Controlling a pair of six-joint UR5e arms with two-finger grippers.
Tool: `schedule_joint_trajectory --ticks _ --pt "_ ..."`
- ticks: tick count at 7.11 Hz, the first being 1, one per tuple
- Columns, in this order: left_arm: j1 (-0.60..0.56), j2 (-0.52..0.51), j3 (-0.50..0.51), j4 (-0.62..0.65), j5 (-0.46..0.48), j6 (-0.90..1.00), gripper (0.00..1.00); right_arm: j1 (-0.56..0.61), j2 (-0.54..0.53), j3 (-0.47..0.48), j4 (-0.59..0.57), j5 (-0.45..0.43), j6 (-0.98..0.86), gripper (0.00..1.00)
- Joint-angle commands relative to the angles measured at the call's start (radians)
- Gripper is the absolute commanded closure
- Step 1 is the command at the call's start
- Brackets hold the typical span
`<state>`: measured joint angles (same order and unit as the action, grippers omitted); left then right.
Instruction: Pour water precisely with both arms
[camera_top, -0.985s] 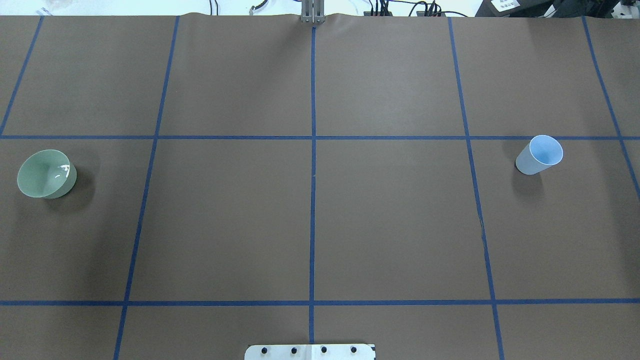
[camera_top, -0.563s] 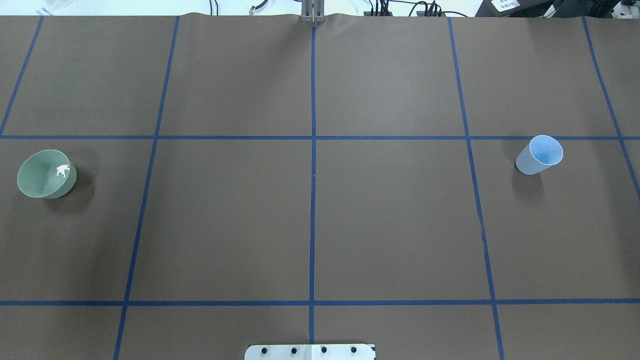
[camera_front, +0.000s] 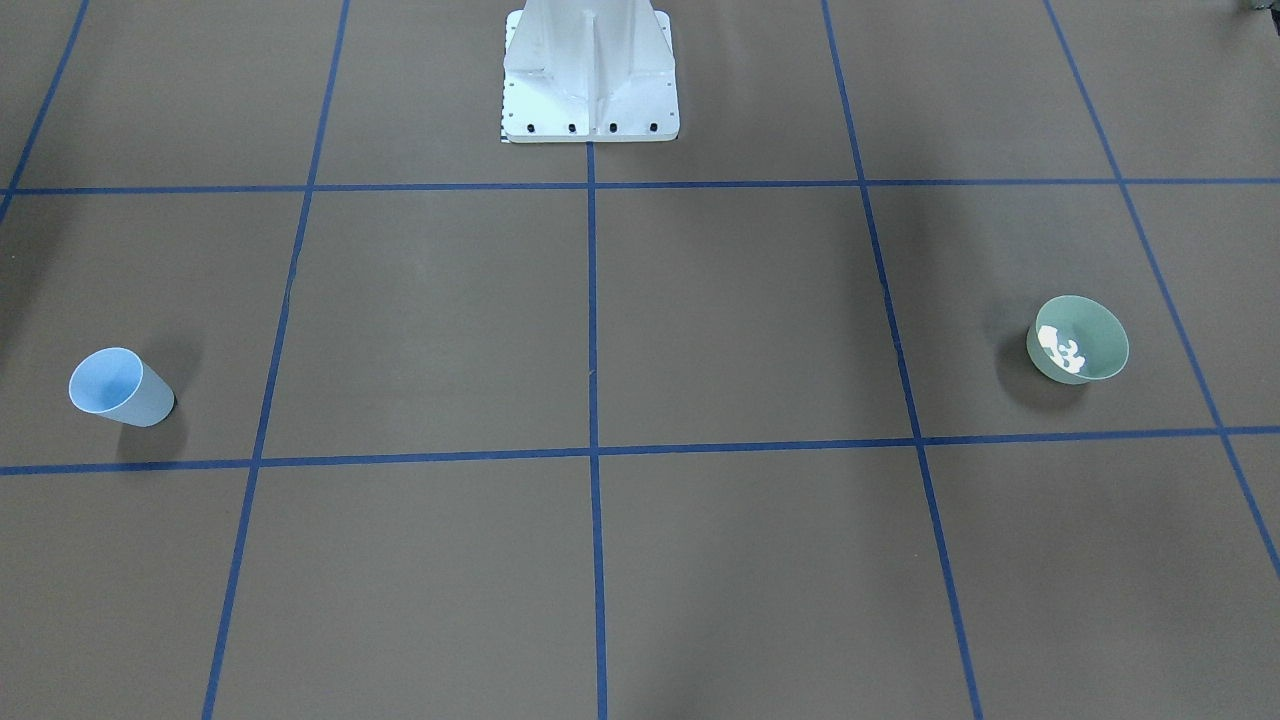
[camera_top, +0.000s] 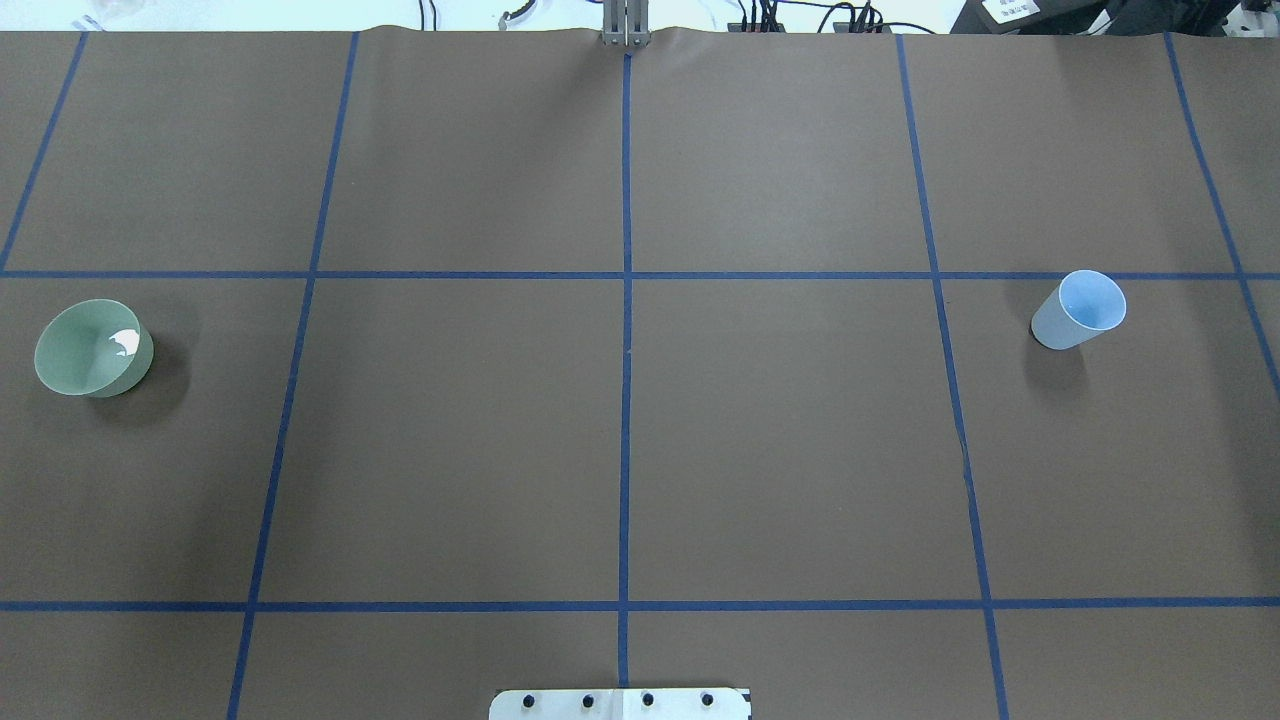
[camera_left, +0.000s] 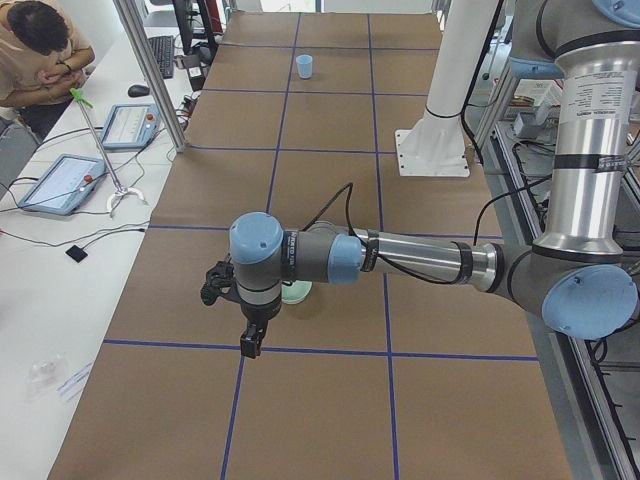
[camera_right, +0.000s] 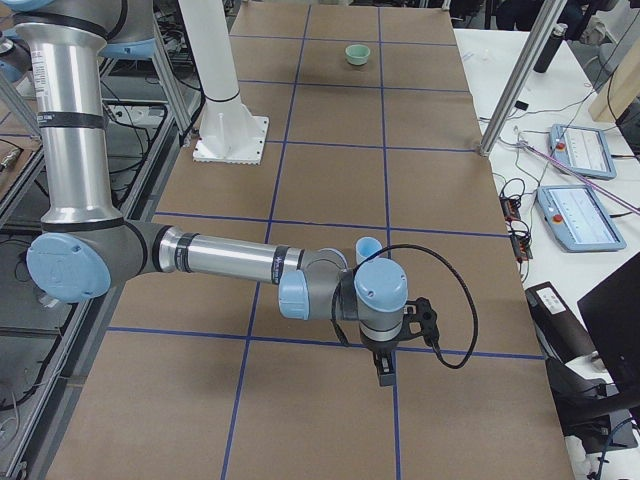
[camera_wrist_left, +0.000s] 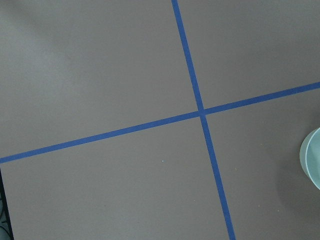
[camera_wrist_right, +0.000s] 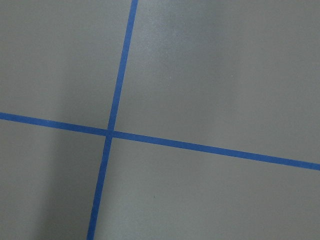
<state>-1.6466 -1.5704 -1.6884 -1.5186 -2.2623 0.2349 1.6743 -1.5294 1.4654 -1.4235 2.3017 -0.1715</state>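
- Front-facing view: A green bowl (camera_front: 1078, 340) sits on the brown table cover (camera_front: 740, 300) at the view's right, the robot's left side, with a white glint on its inner wall. A light blue cup (camera_front: 120, 388) stands upright at the far opposite side. The two are well apart, each in its own square of the blue tape grid (camera_front: 592, 300). The white pedestal (camera_front: 590, 75) stands at top centre. No arm shows here.
- Overhead view: The green bowl (camera_top: 93, 348) lies near the left edge and the light blue cup (camera_top: 1080, 309) near the right, both just below the upper cross line of tape. Only the base plate of the pedestal (camera_top: 620, 704) shows, at the bottom edge. Neither arm enters the picture.
- Left side view: The left arm (camera_left: 420, 258) reaches out high over the table, and its left gripper (camera_left: 250, 345) points down near a tape crossing. The bowl (camera_left: 297, 293) is partly hidden behind the wrist. The cup (camera_left: 304, 66) stands far down the table. Whether the pincer is wide or narrow cannot be told. A person (camera_left: 40, 45) sits at a side desk with tablets (camera_left: 62, 182).
- Right side view: The right arm (camera_right: 220, 262) stretches across the table, and its right gripper (camera_right: 386, 372) hangs downward high above it. The cup (camera_right: 368, 247) peeks out behind the wrist, and the bowl (camera_right: 357, 53) sits at the far end. The pincer's state cannot be told.
- Left wrist view: A tape crossing fills the picture, and the bowl's rim (camera_wrist_left: 312, 161) cuts the right edge.
- Right wrist view: Only brown cover and a tape crossing (camera_wrist_right: 110, 133) show.
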Motion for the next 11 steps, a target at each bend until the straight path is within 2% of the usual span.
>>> schedule_joint_trajectory --ticks 1,4,6,9,11 --pt "-0.002 0.013 -0.011 -0.017 -0.005 -0.020 0.00 -0.001 0.000 0.004 0.000 0.001 0.001 0.00" --pt "-0.004 0.021 -0.013 -0.012 -0.042 -0.150 0.00 -0.001 -0.002 0.006 -0.002 0.002 0.003 0.00" --pt "-0.004 0.026 -0.031 -0.021 -0.043 -0.143 0.00 -0.001 -0.002 0.010 -0.003 0.001 0.001 0.00" --pt "-0.004 0.055 -0.034 -0.133 -0.043 -0.143 0.00 0.001 -0.006 0.012 -0.002 0.002 0.001 0.00" --pt "-0.004 0.061 -0.034 -0.147 -0.043 -0.144 0.00 0.001 -0.008 0.018 0.000 0.007 0.001 0.00"
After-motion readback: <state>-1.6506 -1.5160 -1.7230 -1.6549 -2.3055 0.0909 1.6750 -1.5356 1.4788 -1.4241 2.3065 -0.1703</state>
